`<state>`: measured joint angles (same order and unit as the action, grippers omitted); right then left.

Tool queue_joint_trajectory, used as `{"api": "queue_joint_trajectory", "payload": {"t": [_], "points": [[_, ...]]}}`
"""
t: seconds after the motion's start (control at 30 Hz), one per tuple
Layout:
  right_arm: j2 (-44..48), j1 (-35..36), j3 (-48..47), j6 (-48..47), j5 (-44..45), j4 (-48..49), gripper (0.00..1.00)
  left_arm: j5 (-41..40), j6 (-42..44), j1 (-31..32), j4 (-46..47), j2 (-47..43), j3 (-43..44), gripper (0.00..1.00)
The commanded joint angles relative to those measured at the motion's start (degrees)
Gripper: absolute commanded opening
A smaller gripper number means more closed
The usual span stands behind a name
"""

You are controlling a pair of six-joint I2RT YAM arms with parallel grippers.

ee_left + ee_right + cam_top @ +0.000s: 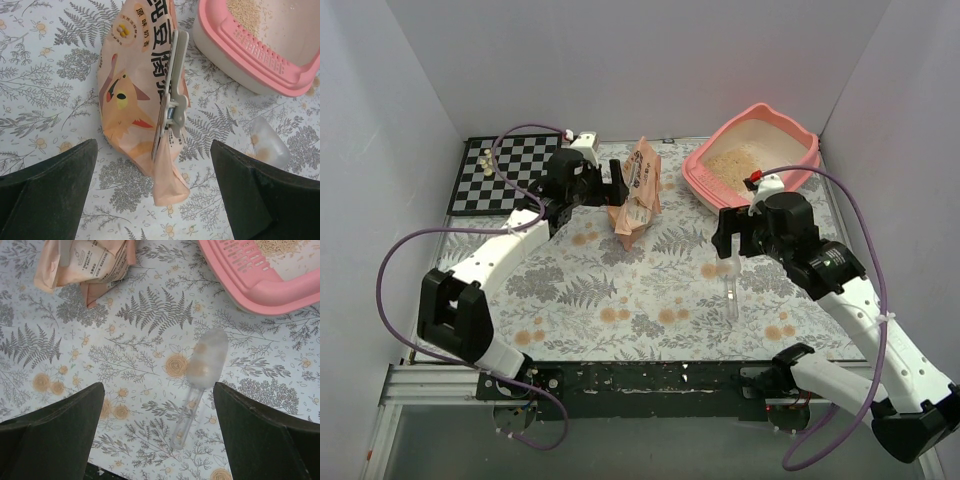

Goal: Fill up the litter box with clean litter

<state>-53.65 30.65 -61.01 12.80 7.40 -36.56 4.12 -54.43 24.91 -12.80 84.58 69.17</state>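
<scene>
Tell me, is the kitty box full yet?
Not yet. Some clean litter already lies in the litter box, covering only part of its floor. Nothing is in hand: the left tool hangs open over the clipped bag, and the right tool hangs open over the clear scoop. Left to do: get more litter in.

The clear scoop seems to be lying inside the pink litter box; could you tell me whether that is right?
Not quite: the clear scoop lies on the floral table cover, outside the pink litter box. The right wrist view shows this plainly.
</scene>
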Motion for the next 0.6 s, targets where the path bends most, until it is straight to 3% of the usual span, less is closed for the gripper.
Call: {"api": "queue_joint_trajectory", "payload": {"t": [0.0,0.23,0.57], "points": [[2.1,0.0,0.9,-0.6,-0.8,1.5,0.98,0.2,-0.6,0.1,1.8,2.7,4.9,0.98],[3.6,0.0,2.4,-0.7,-0.6,1.0,0.97,1.2,-2.3,0.1,1.9,5.9,6.3,0.97],[4.8,0.0,3.0,-0.1,-1.0,1.0,0.97,-1.7,-1.5,2.0,2.7,9.3,7.3,0.79]]}}
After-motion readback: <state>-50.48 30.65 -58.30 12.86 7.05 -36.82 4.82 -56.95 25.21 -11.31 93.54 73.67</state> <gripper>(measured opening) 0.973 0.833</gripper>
